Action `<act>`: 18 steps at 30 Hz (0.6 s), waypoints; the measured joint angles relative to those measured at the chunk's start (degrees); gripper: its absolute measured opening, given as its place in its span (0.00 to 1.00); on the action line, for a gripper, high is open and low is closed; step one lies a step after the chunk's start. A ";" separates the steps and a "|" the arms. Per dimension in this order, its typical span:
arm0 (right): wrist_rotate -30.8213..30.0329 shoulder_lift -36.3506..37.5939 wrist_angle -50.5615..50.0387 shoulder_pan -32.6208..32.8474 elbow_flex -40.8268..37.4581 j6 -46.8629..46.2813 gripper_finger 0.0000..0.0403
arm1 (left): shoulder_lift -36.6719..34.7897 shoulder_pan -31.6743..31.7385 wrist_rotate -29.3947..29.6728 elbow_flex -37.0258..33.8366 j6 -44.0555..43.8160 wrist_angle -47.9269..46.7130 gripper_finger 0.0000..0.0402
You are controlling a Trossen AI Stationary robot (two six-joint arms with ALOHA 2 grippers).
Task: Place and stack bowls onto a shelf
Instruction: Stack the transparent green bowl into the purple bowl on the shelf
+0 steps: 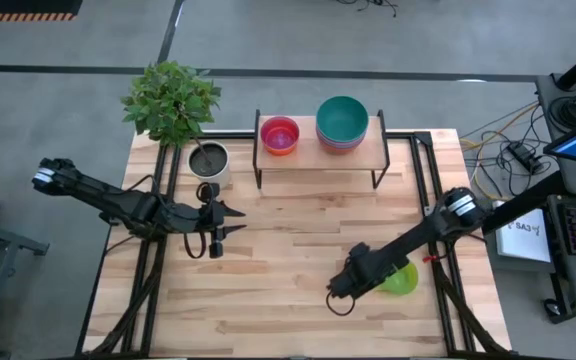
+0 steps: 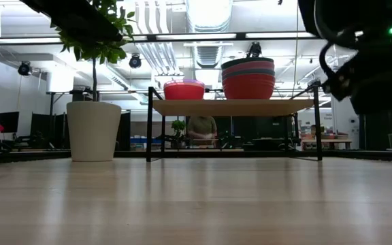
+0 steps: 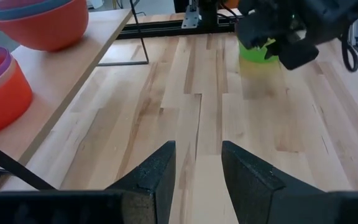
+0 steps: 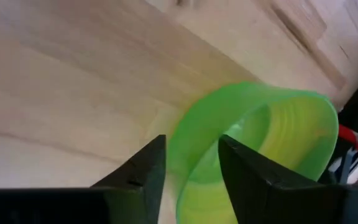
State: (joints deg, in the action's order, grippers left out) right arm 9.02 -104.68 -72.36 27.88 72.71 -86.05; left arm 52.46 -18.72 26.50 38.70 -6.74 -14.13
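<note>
The right gripper [image 4: 188, 165] straddles the rim of the green bowl [image 1: 401, 279], near the table's right edge — fingers narrowly apart, not yet clamped. It should seat deeper, close firmly (thin plastic slips), then lift toward the shelf [image 1: 320, 157]. The left gripper [image 3: 197, 171] waits open mid-table.

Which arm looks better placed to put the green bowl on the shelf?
The right. Its end effector already straddles the green bowl's rim, while the left end effector waits open, away from it, beside the plant pot.
</note>
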 joint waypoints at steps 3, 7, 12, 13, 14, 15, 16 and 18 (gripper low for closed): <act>0.52 -1.65 0.40 -0.01 0.02 2.21 0.27 | 0.01 0.00 0.04 0.00 0.00 0.02 0.28; 3.08 -1.97 2.47 -0.26 0.07 5.54 0.08 | 0.01 0.00 0.46 0.00 0.00 0.05 0.28; 3.74 -1.93 2.02 -0.26 2.94 11.63 0.02 | 0.01 0.00 0.79 0.02 0.72 1.83 0.28; 4.27 -1.93 2.38 -0.28 4.21 14.47 0.02 | 0.01 0.00 1.23 0.02 1.30 2.52 0.28; 4.46 -1.93 2.74 -0.45 5.78 17.60 0.02 | 0.01 0.00 1.45 0.02 1.68 3.25 0.28; 4.47 -1.90 3.29 -0.61 7.61 20.65 0.02 | 0.01 0.00 1.49 0.02 1.84 3.67 0.28; 4.53 -1.88 3.77 -0.94 9.56 23.84 0.02 | 0.01 0.00 1.51 0.04 1.96 3.66 0.28; 4.12 -1.88 4.60 -1.73 14.01 31.73 0.02 | 0.03 0.00 1.51 0.04 1.97 3.58 0.28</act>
State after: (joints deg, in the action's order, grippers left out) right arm 13.14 -106.56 -67.76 26.15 86.72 -54.32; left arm 52.49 -18.72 28.01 38.74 -4.78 -10.55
